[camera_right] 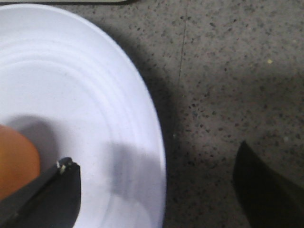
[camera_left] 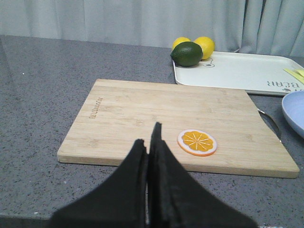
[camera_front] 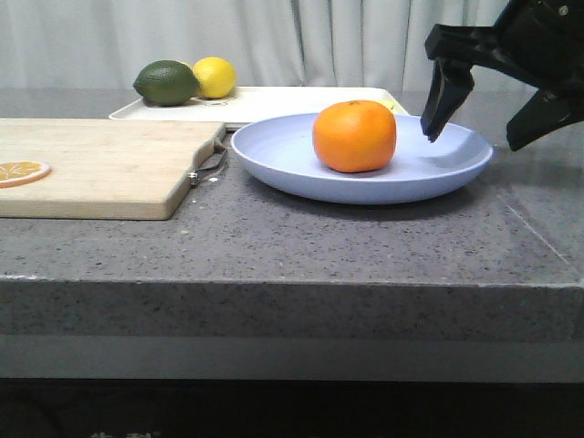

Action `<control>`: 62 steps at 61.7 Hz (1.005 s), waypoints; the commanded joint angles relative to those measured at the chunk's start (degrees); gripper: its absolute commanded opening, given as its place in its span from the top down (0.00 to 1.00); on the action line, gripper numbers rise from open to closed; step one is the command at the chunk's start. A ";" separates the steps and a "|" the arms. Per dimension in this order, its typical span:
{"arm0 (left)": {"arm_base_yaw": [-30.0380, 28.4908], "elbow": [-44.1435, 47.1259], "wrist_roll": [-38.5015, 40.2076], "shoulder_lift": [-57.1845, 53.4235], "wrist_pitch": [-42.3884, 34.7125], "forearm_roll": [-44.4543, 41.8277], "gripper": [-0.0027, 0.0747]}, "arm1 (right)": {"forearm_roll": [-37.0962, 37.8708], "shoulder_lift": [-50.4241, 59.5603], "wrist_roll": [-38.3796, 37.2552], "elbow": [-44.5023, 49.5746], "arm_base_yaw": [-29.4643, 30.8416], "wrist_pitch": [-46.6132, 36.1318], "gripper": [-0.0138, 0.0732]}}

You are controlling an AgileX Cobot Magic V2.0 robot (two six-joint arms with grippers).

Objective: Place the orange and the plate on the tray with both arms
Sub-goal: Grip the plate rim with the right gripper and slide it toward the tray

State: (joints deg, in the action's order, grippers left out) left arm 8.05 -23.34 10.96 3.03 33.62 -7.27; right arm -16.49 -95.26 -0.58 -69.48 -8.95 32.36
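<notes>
Two arms: right gripper (camera_front: 476, 114) hangs spread wide over the plate's 3 o'clock rim, one finger above the plate, the other outside it, grasping nothing; left gripper (camera_left: 148, 156) is clenched tight on nothing, high over the near edge of the cutting board (camera_front: 100, 164)
Orange: the orange (camera_front: 354, 135) sits on the plate (camera_front: 274, 151), a little toward 9 o'clock of its centre
Tray: the tray (camera_front: 292, 96) lies at 12 o'clock behind the plate, a lime (camera_front: 167, 82) and lemon (camera_front: 215, 76) at its 9 o'clock end
Risk, tilt: pinching only one rim would likely tip the plate and send the round fruit rolling off
Risk, slip: the rim is thin and smooth, so a shallow bite may let go
Risk, crowding: the tray's far end is occupied; a wide plate set carelessly could bump the citrus or overhang
Surface: dark speckled grey stone counter (camera_front: 274, 246), an orange slice (camera_left: 197, 142) on the board
Room: pale curtains behind
</notes>
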 commanded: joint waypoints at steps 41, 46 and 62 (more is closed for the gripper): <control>-0.07 -1.44 0.39 0.71 -4.79 -0.14 0.99 | -2.57 0.45 0.58 -2.33 0.18 1.92 0.90; -0.07 -1.44 0.39 0.71 -4.79 -0.14 0.99 | -3.50 0.45 0.58 -2.55 0.18 2.78 0.92; -0.07 -1.44 0.39 0.71 -4.79 -0.14 0.99 | -6.01 -0.17 0.58 -10.87 0.26 9.09 0.91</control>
State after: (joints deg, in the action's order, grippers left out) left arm 8.05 -23.34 10.96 3.03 33.54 -7.27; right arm -21.47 -97.34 -1.06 -75.25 -9.04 40.48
